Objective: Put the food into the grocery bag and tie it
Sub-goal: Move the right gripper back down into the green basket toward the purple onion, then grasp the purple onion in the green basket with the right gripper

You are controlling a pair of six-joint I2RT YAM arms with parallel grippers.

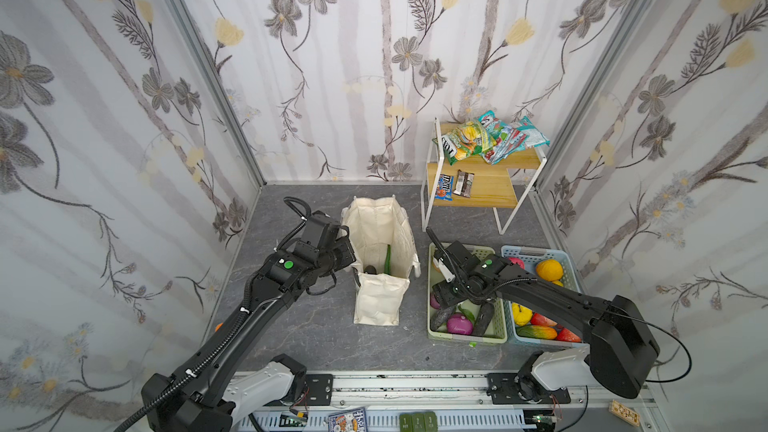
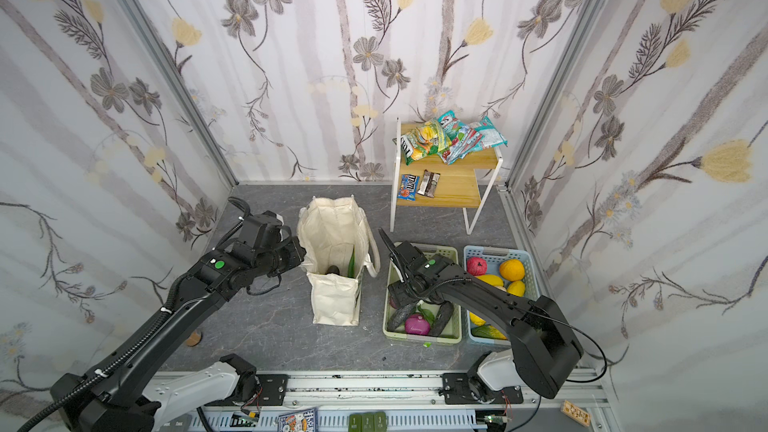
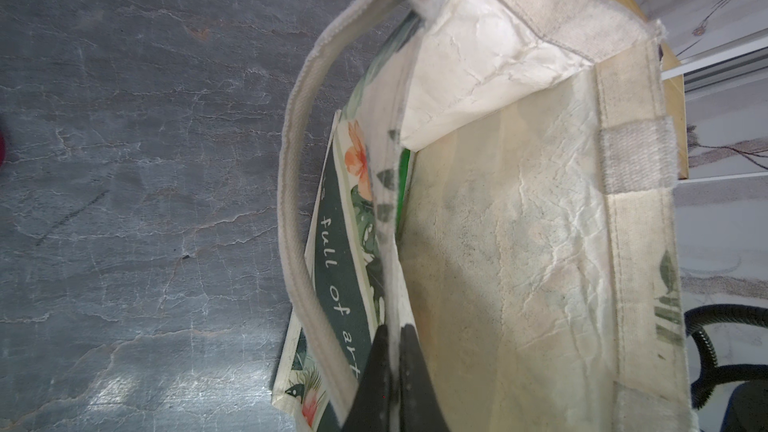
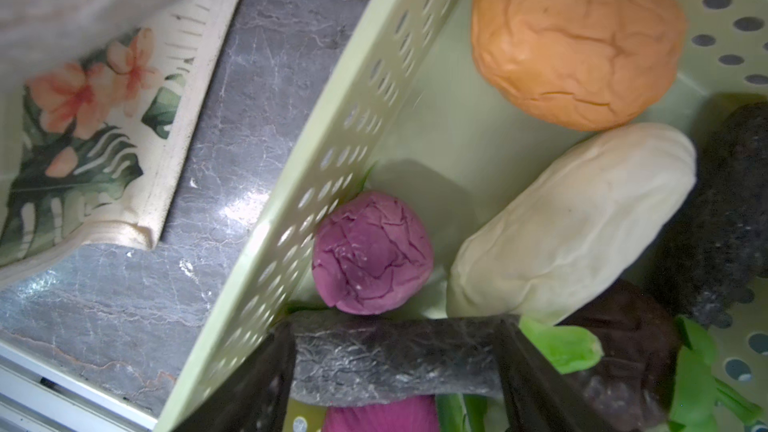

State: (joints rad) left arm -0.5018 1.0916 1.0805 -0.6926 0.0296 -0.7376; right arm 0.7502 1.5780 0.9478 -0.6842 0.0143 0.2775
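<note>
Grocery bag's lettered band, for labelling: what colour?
Grocery bag's band is dark green, white lettering; clearest in left wrist view.

Grey tabletop with tote, green basket, blue basket, stand

The left arm rises from its base at the near edge and stretches forward and inward, its elbow low and its forearm sloping up to a wrist that is bent toward the middle. The left gripper is pinched tight on the rim of the grocery bag, with only the cloth between its two black fingers.

The right arm reaches from its base on the far right, its upper link angled up and its forearm running inward and down. The right gripper points downward; its jaws stand wide and straddle a dark grey vegetable.
</note>
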